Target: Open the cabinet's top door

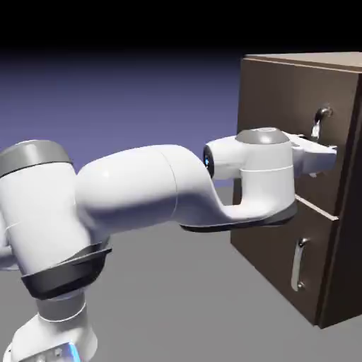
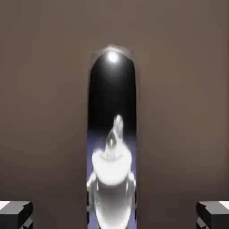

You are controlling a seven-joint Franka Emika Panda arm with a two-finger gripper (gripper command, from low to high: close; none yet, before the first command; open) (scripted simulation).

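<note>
The dark brown cabinet (image 1: 339, 240) stands at the exterior view's right. Its top door (image 1: 283, 106) carries a curved silver bar handle (image 1: 322, 119), and my gripper (image 1: 324, 154) is pressed up to the lower part of that handle. In the hand view the door's wood (image 2: 44, 112) fills the picture. The shiny handle (image 2: 112, 134) runs upright through the middle. My gripper (image 2: 114, 215) straddles it, open: the two grey fingertips (image 2: 15, 214) sit far apart in the bottom corners, clear of the bar.
Below the top door is the shorter door with its small silver handle (image 1: 299, 265). The arm's white forearm (image 1: 141, 187) stretches across from the lower left over the grey table (image 1: 177, 297).
</note>
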